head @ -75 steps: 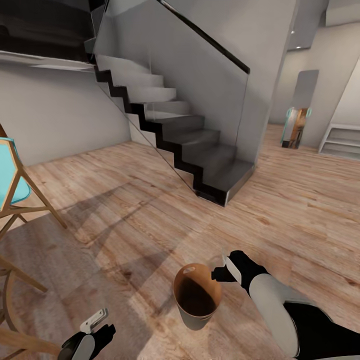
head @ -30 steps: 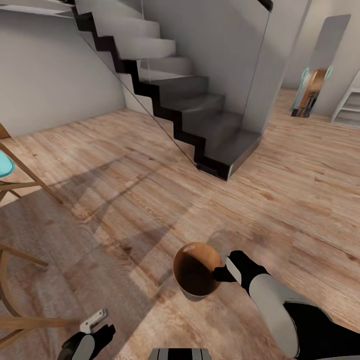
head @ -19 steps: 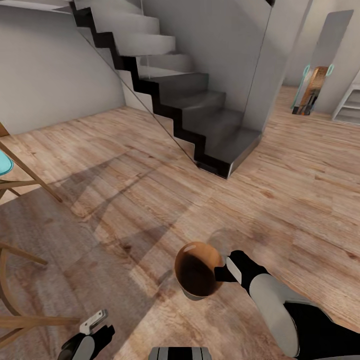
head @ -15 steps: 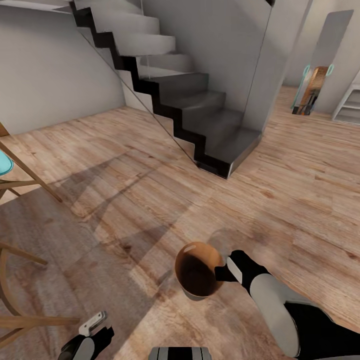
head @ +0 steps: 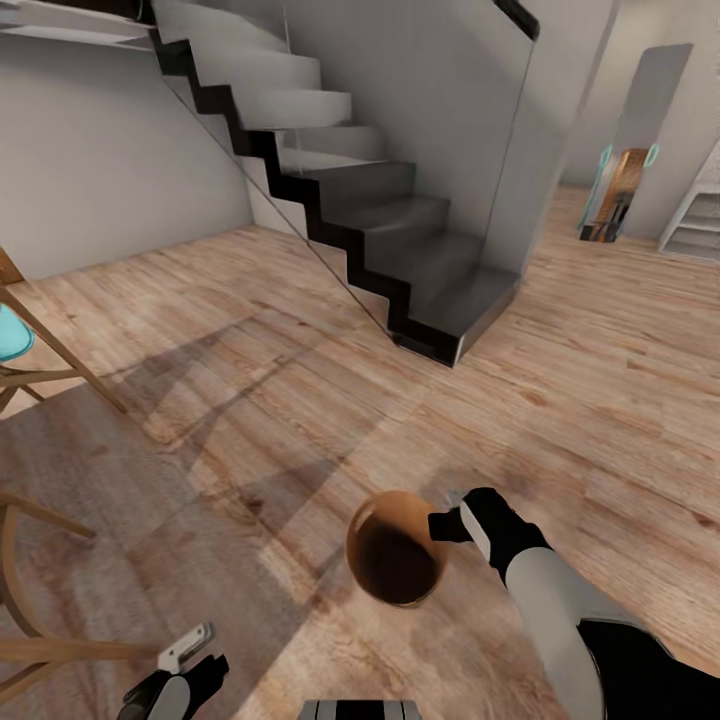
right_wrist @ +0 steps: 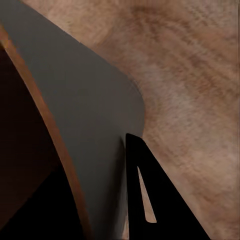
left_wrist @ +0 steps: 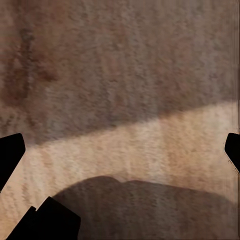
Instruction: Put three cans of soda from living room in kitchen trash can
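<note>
One tash can (head: 396, 550) is hanging over the wood floor (head: 300, 400), near the bottom of one staircase (head: 400, 250). The right gripper (head: 447, 525) is pinching its rim, closed on it. The right wrist view is showing the bin's wall (right_wrist: 90, 130) up close with one black finger (right_wrist: 150, 200) pressed on the outside. The left gripper (head: 190, 650) is holding nothing; its tips are sitting far apart at the edges of the left wrist view. One wooden chair (head: 30, 380) is standing to the left.

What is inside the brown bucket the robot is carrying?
Inside the trash can, held at its rim by the right tool, just dark brown walls show. No cans show, but the shadowy bottom is hard to see.
</note>
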Controlling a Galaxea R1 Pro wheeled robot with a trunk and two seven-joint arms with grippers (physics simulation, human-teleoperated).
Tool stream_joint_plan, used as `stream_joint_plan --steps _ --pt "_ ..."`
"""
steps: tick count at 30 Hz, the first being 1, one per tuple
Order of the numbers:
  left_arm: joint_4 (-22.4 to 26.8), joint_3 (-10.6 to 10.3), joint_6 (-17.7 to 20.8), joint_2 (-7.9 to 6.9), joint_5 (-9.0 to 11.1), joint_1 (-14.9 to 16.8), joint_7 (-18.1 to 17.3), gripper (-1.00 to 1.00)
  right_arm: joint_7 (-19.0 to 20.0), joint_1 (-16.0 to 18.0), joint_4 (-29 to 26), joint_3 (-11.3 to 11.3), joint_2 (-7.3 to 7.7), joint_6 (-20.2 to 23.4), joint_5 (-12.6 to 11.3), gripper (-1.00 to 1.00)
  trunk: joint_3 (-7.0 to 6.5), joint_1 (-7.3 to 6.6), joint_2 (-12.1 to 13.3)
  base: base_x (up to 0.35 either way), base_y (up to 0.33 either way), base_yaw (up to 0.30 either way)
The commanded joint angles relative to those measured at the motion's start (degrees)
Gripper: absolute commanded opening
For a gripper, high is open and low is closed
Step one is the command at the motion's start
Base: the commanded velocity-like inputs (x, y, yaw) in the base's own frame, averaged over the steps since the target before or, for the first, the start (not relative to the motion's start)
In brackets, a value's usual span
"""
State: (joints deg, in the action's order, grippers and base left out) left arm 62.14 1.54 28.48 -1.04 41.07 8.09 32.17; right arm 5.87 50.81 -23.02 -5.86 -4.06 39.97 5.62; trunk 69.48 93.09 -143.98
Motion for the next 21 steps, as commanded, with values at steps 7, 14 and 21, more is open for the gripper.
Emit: stream_joint_plan --steps 7,14,21 --pt "0.0 0.0 0.0 -0.02 0.0 0.0 0.0 1.0 0.3 0.0 -0.2 0.0 1.86 2.4 -0.7 -1.0 -1.56 -0.18 0.1 0.0 0.0 0.0" --pt "0.0 0.0 0.0 -0.03 0.0 0.0 0.0 1.0 0.4 0.0 -0.2 0.0 1.97 2.4 -0.7 -1.0 -3.11 -0.36 0.2 0.0 0.0 -0.027" --pt "0.0 0.0 0.0 -0.02 0.1 0.0 0.1 1.0 2.6 0.0 -1.7 0.1 5.36 2.3 -0.7 -1.0 -4.66 -0.54 0.3 0.0 0.0 -0.241"
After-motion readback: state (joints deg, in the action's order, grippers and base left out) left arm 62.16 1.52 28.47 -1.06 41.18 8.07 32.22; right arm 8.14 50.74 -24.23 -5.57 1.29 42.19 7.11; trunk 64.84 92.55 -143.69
